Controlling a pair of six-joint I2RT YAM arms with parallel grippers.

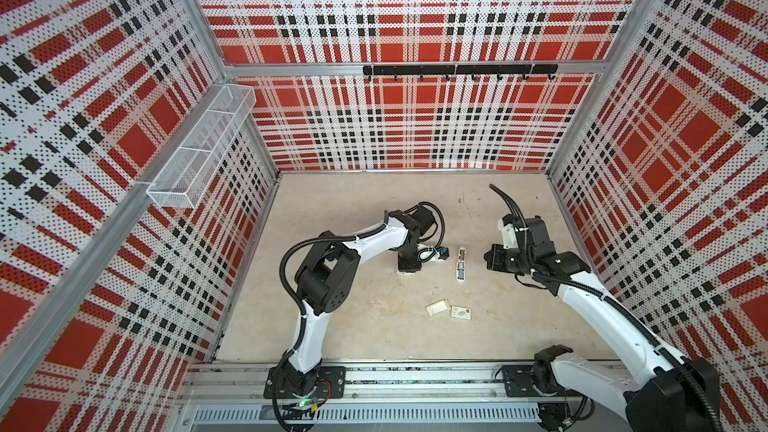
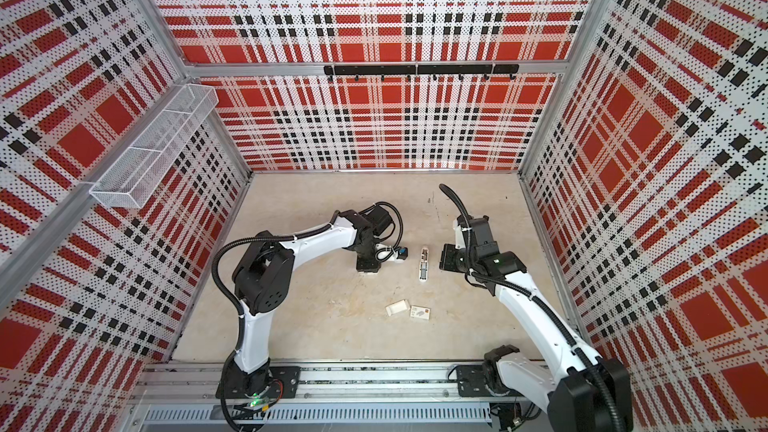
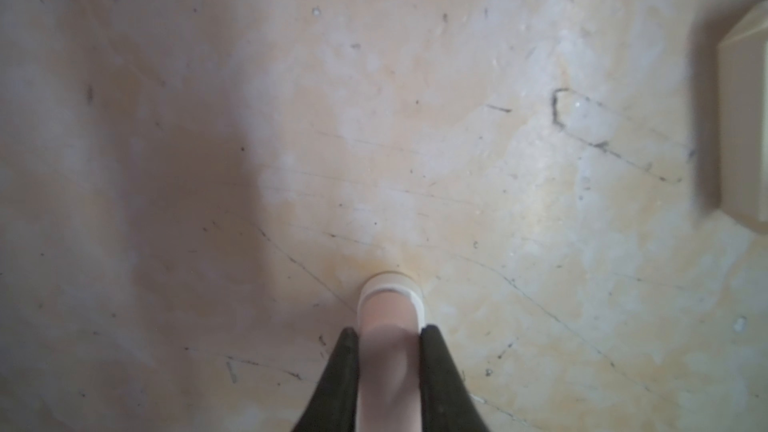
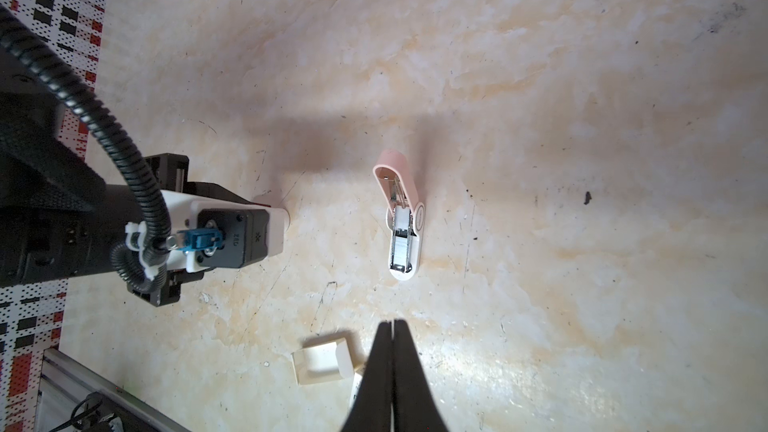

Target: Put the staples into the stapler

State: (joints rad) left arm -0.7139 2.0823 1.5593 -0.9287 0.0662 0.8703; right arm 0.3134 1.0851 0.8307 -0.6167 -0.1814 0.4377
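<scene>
Your left gripper (image 3: 390,329) was clamped on a pink stapler (image 3: 388,305); your right gripper (image 4: 392,322) was closed, empty. The staples (image 4: 400,249) lay inside the open stapler (image 4: 405,197), mid desk (image 4: 540,76).

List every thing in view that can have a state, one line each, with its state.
Opened pink-and-white plastic stapler: lying free, lid swung back, magazine exposed.
Pale pink stapler: clamped between black fingers.
Left gripper: shut on that stapler.
Right gripper: shut, empty.
White cardboard tray: lying open, looks empty.
Printed white sleeve: lying flat beside tray.
</scene>
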